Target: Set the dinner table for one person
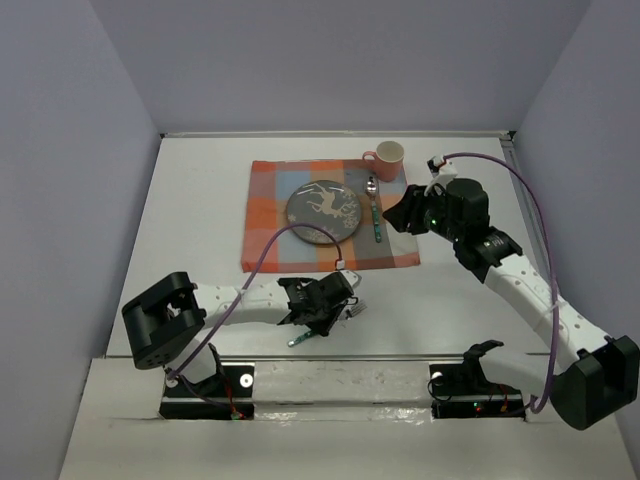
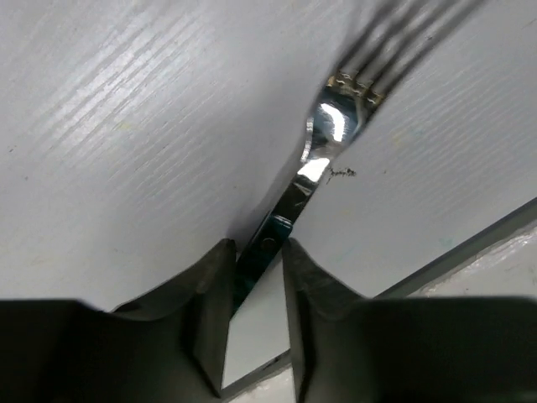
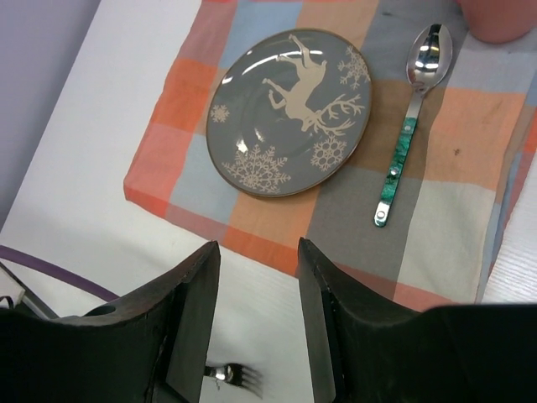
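Note:
The white dinner table [image 1: 195, 220] carries an orange-and-grey plaid placemat [image 1: 270, 235] with a grey deer plate [image 1: 323, 208], a green-handled spoon [image 1: 375, 212] to its right and a pink cup [image 1: 387, 158] at the far right corner. My left gripper [image 1: 325, 308] is near the table's front edge, closing on the handle of a fork [image 2: 323, 151], tines pointing away from the jaws [image 2: 256, 252]. My right gripper [image 1: 398, 215] hovers open and empty over the placemat's right part. Its wrist view [image 3: 258, 246] shows the plate [image 3: 289, 109], spoon [image 3: 411, 126] and fork tines [image 3: 228, 374].
The table's front edge [image 2: 470, 252] runs close beside the fork. Grey walls enclose the table on the left, back and right. A purple cable [image 1: 270, 245] loops from the left arm over the placemat's near left corner.

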